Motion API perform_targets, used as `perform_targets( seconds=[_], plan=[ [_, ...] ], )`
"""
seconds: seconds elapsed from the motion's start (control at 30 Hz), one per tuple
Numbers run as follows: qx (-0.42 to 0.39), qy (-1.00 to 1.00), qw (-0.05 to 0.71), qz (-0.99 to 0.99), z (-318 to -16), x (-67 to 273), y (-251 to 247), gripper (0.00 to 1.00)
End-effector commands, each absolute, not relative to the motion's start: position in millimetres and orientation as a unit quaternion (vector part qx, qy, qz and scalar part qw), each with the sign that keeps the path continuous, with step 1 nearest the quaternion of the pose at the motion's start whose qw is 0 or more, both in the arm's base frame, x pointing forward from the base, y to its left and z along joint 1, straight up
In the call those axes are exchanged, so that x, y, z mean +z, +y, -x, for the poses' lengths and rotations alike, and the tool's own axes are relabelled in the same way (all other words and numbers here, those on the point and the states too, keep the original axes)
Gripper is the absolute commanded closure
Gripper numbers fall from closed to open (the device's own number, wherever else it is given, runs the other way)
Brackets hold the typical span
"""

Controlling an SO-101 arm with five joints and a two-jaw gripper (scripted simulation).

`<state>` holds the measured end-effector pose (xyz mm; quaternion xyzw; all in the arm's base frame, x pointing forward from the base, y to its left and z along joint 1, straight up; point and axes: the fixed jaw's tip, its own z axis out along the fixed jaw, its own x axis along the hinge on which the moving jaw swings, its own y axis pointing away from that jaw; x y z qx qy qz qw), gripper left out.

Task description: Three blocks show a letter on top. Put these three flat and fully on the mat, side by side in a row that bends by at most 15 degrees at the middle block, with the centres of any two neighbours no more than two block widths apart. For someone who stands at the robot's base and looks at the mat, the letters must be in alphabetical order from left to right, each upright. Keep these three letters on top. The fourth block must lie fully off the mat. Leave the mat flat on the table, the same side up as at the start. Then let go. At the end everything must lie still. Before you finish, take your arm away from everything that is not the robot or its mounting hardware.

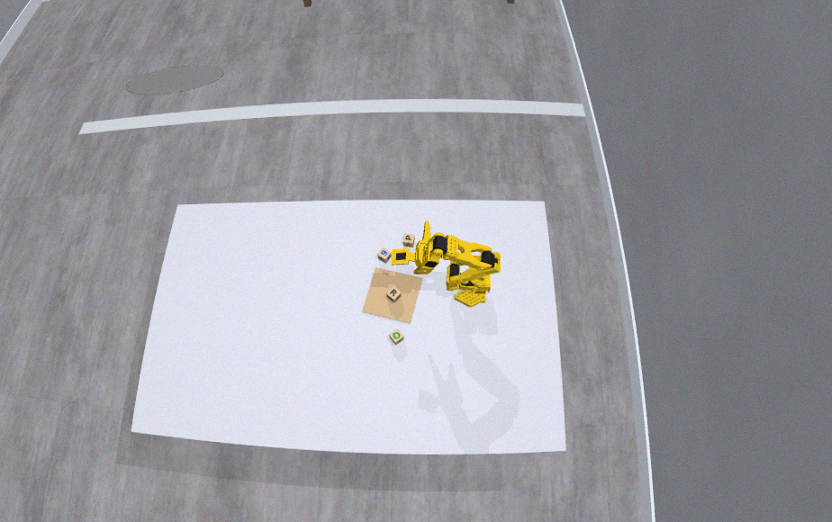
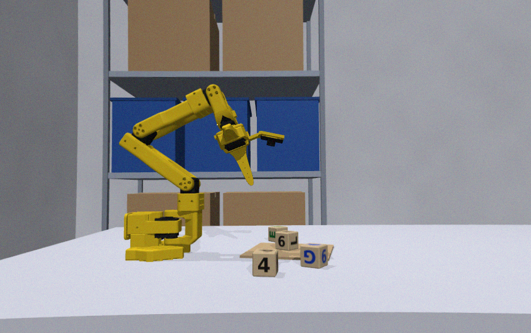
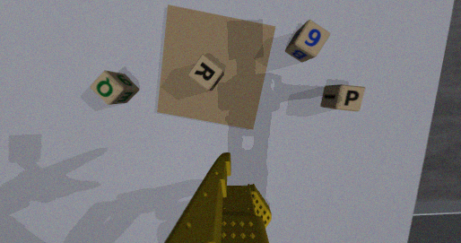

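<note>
A tan square mat [image 3: 217, 63] lies on the white table top. The R block [image 3: 206, 72] sits near the mat's middle, R up; it also shows in the top view [image 1: 393, 293]. The green Q block [image 3: 109, 88] lies off the mat to its left in the wrist view. The blue 9 block [image 3: 308, 40] and the P block [image 3: 344, 98] lie off the mat to its right. My gripper [image 2: 246, 165] hangs high above the table on the base side of the mat. It is open and empty, and one jaw [image 3: 224, 194] shows in the wrist view.
In the exterior view the P block [image 2: 265, 262] shows a 4 on its side and the 9 block [image 2: 313, 255] stands right of it. My yellow base [image 2: 156, 235] stands left of the blocks. Shelves with boxes stand behind the table.
</note>
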<state>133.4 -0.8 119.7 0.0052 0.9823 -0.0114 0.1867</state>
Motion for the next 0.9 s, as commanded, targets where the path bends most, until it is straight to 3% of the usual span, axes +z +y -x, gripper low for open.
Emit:
perform_targets(
  seconds=[0.0, 0.87],
  plan=[
    [-0.013, 0.976, 0.217, 0.002, -137.8, 131.0, 0.0, 0.0],
    [-0.006, 0.978, 0.208, 0.021, -142.6, 132.6, 6.4, 0.04]
  ],
)
